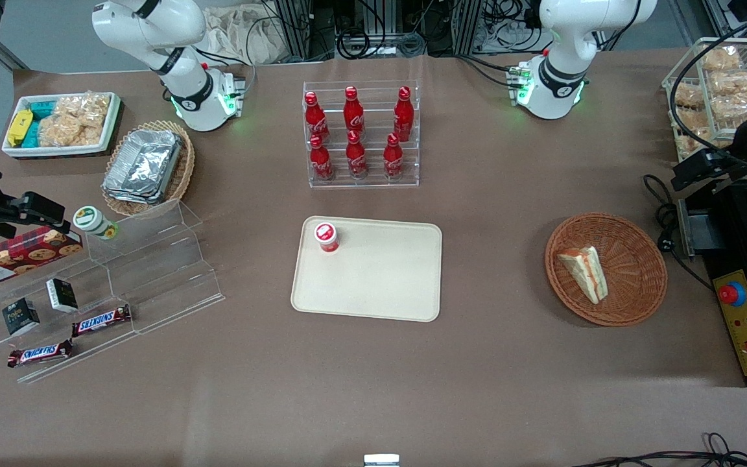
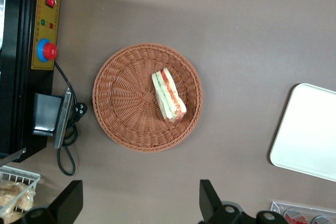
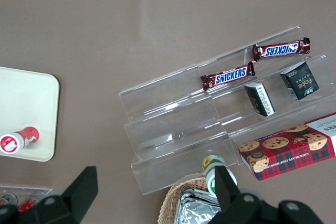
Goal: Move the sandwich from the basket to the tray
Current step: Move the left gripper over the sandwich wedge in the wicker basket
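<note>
The sandwich (image 1: 584, 269) (image 2: 168, 95), a pale wedge with orange-red and green layers, lies in the round reddish-brown wicker basket (image 1: 633, 240) (image 2: 126, 98). The cream tray (image 1: 380, 285) (image 2: 310, 135) lies flat near the table's middle, apart from the basket, with a red-capped bottle (image 1: 326, 237) standing on one corner. My left gripper (image 1: 698, 170) (image 2: 139, 203) hangs high above the table, farther from the front camera than the basket and toward the working arm's end. It is open, with only bare table between its fingers (image 2: 207, 200).
A black-and-yellow control box with a red button (image 1: 733, 295) (image 2: 46, 51) and its cable (image 2: 65, 150) lie beside the basket. A wire rack of snack bags (image 1: 717, 84) stands near the working arm. A rack of cola bottles (image 1: 360, 136) stands farther back than the tray.
</note>
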Robot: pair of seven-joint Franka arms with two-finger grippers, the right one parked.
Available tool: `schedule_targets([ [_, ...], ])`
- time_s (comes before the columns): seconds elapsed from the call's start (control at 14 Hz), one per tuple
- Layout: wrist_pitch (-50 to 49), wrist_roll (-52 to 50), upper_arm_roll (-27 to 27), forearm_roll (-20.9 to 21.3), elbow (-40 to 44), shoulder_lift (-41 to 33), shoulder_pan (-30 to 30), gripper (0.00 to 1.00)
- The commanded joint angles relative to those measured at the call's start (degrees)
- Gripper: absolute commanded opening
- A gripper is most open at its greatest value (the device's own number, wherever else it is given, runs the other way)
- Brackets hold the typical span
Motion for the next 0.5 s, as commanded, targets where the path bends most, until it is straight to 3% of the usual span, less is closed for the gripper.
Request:
schedule_targets([
  [0.0,-2.28,-0.73,0.70,0.26,1.94,0.26,-0.79,1.00],
  [0.43,-2.46,0.24,0.61,0.79,1.40,4.46,-1.05,1.00],
])
